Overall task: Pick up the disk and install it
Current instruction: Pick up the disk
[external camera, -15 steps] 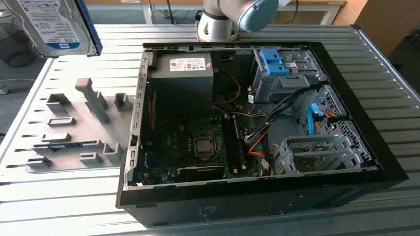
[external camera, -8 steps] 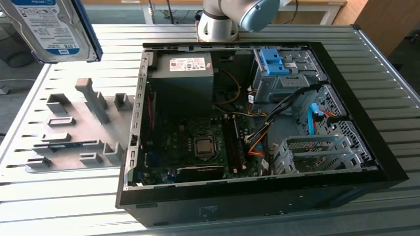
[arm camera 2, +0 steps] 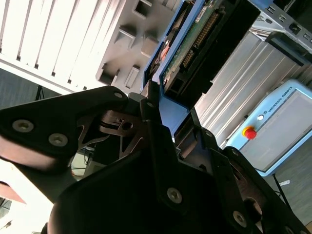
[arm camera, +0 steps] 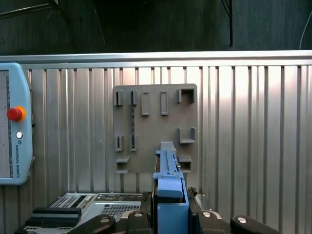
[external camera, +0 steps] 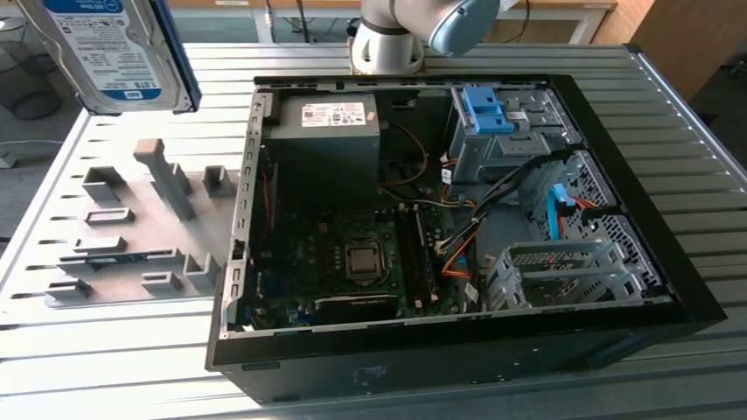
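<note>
Nearest to the exterior camera you see one disk. It hangs high in the air at the exterior view's left, above the far corner of the bench, with its white-and-blue label turned to the camera and one blue rail along its edge.

In the first wrist view your tool is closed on this disk. The dark fingers press on the two sides of the blue rail, with no gap. In the second wrist view the green circuit board of the disk shows just beyond the fingers.

On the bench there is one open computer case, well apart from the disk. Inside it you can count one grey metal box with one white sticker, one blue bracket on top of a drive cage, and one more perforated cage nearer to the front.

One grey fixture plate lies beside the case, at the exterior view's left. It carries many small raised holders; I cannot count them surely.

One teach pendant with one red button lies also on the bench. One arm base stands behind the case.
</note>
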`<state>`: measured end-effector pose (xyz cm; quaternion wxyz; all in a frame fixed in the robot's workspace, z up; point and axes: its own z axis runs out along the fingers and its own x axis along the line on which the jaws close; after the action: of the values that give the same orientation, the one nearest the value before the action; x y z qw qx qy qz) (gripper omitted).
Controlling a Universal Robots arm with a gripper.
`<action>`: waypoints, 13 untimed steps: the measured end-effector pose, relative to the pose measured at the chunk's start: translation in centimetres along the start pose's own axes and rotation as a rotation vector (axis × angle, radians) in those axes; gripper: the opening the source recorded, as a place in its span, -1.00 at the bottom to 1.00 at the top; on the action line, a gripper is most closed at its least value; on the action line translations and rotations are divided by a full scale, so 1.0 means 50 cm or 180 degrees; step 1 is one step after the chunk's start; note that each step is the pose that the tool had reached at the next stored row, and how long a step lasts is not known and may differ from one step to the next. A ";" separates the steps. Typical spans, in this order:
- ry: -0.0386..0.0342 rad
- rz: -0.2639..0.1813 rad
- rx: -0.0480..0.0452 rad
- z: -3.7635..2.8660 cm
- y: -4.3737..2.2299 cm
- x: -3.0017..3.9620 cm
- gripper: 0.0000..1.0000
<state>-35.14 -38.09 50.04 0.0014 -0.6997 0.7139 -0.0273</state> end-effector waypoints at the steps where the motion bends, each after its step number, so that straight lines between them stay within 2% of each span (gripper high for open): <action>1: 0.0000 0.0000 0.0000 0.000 -0.006 0.001 -0.27; 13: 0.0000 0.0000 -0.0006 0.004 -0.084 0.005 -0.27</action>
<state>-30.94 -38.44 50.03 0.0007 -0.6998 0.7139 -0.0267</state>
